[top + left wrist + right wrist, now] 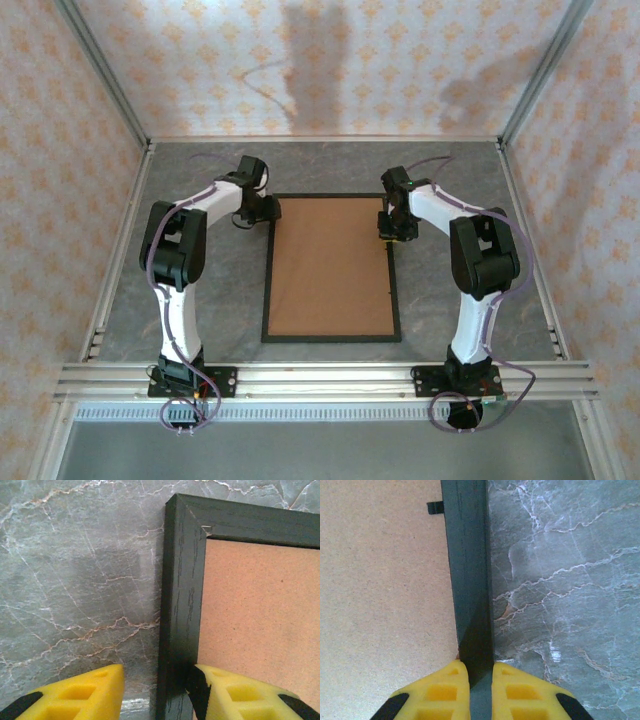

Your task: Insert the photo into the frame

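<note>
Frame [331,338] flat on counter [330,165], face-down, brown backing board [330,265] inside. Right tool [479,665] at its right rail near far end. Left tool [159,672] jaws apart, straddling left rail by far corner.

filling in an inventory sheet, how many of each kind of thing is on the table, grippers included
black frame: 1
brown backing board: 1
grippers: 2 (left gripper, right gripper)
total: 4
</note>
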Robot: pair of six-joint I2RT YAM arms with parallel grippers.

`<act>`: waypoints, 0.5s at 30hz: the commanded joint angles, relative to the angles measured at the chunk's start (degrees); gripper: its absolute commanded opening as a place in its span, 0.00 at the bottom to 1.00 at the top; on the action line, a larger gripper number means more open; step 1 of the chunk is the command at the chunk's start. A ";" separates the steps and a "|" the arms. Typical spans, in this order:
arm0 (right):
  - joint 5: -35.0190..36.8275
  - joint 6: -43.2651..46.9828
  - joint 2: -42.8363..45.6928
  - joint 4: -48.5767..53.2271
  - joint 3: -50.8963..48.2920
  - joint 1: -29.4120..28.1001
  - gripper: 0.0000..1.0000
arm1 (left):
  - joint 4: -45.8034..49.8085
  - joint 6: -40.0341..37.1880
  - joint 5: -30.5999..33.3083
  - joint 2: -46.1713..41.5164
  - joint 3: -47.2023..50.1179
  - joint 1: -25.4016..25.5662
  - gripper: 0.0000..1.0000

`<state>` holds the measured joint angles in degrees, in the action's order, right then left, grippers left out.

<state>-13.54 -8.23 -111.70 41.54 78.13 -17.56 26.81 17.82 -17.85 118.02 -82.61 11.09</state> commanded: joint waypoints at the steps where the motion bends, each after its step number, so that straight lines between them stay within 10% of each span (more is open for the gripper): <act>1: 0.40 0.70 -3.26 -1.21 -0.16 -0.37 0.13 | 1.89 -1.61 -0.26 4.06 -0.52 3.65 0.44; 15: 0.20 0.67 -3.51 -1.20 -0.07 -0.34 0.12 | 2.90 -2.13 1.22 7.22 -1.42 7.86 0.49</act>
<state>-13.30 -8.25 -111.72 41.60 78.17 -17.41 27.51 16.56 -11.46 120.49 -85.36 14.70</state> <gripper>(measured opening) 0.127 0.484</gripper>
